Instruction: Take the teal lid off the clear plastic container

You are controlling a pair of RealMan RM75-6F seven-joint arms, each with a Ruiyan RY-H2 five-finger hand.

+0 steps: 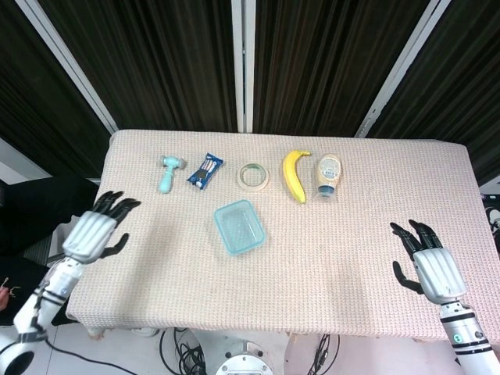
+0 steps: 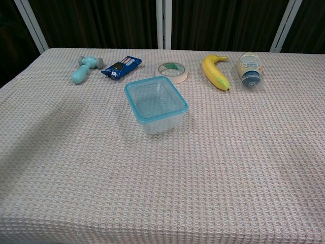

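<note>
- Two hands sit nearest the robot, both seen only in the head view: the left hand (image 1: pixel 95 232) hovers over the table's left edge with its fingers spread and nothing in them, and the right hand (image 1: pixel 431 266) hangs over the near right part of the table (image 1: pixel 367 219), fingers likewise apart and empty.
- Both hands are well apart from the container (neither touches anything on the cloth).
- The clear plastic container (image 1: pixel 240 227) (image 2: pixel 157 113) stands upright near the middle of the table, a little left of centre, turned at a slant to the table's edges.
- The teal lid (image 1: pixel 239 225) (image 2: pixel 155 100) is on top of it, sitting flat on the rim.
- Beyond the container a row of things lies along the far side. From left to right:
- a pale teal toy hammer (image 1: pixel 167 173) (image 2: pixel 84 68), at the left end;
- a dark blue snack packet (image 1: pixel 205 171) (image 2: pixel 121 66) just beside it;
- a roll of tape (image 1: pixel 253 176) (image 2: pixel 171 71), lying flat directly behind the container;
- a banana (image 1: pixel 294 175) (image 2: pixel 215 71);
- a squeeze bottle (image 1: pixel 328 176) (image 2: pixel 249 71) on its side, cap toward the robot (its label is too small to read).
</note>
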